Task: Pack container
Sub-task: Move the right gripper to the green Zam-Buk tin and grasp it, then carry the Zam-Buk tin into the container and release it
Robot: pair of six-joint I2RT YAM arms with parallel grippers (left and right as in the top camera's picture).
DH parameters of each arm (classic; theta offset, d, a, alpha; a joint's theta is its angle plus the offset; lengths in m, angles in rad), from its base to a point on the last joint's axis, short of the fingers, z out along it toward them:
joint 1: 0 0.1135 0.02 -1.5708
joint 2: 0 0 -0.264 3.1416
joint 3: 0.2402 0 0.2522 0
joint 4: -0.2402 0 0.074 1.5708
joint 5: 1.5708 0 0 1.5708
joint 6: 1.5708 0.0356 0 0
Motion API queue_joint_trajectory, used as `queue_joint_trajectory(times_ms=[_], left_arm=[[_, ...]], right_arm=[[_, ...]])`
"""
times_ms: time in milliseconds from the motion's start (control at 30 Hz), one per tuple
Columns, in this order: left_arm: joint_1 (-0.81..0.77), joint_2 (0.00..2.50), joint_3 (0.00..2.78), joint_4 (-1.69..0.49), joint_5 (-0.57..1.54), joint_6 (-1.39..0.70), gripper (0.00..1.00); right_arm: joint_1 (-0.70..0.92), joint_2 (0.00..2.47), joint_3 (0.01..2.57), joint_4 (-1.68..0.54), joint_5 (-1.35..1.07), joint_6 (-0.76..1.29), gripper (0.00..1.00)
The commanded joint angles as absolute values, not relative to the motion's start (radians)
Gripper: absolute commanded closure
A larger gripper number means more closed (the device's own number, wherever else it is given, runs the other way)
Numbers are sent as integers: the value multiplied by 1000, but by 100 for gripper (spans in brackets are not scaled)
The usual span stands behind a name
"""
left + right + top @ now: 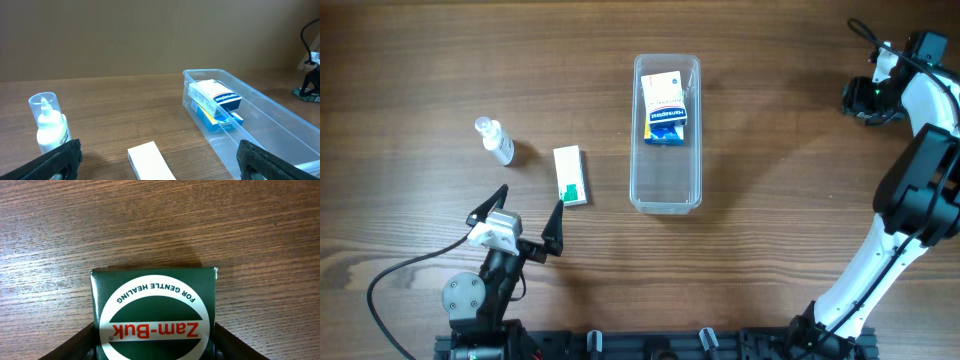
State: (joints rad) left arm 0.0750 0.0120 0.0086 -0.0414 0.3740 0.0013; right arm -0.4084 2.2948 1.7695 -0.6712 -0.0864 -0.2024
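Midway along the wooden worktop (420, 80) the clear plastic container (666, 195) lies with its long axis running away from the robot. It is already partly filled. At its far end sit two small cartons, a white-and-blue box (663, 90) and a blue-and-white box (667, 125), which lie close together and seem to overlap, while the near half of the tub is bare. Three items appear to be left outside it, so by my judgement the packing is a little under halfway. A white-and-green box (570, 175) lies flat just left of the container. A small white pump bottle (496, 141) lies further left. A dark green Zam-Buk box (153, 312) sits far off at the right rear of the worktop, well apart from the tub. The right gripper (865, 97) is at that green box. Its jaws stand partly closed, with a dark finger against each side of the carton, so it seems to have hold of it, though I cannot tell whether the box is off the wood yet. The left gripper (532, 198) hovers near the front edge, its jaws spread as wide as they go and holding nothing, pointed toward the white-and-green box and the bottle. What seems to remain is carrying the green carton across to the free half of the tub, then bringing in the two items on the left.
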Motion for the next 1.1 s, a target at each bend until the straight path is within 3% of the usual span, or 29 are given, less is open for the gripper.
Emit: queue_joint_trajectory(times_ms=[0,333,567,800,1067], left_arm=[[79,9,6,-46,365,-9,0],[79,9,6,-46,365,-8,0],[79,9,6,-46,365,-9,0],[79,9,6,-46,365,-8,0],[79,9,6,-46,365,-9,0]], right_arm=[[-402,2306,1776,-679,-144,-156,36],[-349,2086,1808,-751,-395,-72,35],[-129,1830,1808,-835,-389,-41,36],[198,1810,1795,-861,-164,83,35],[400,1874,1776,-857,48,257,35]])
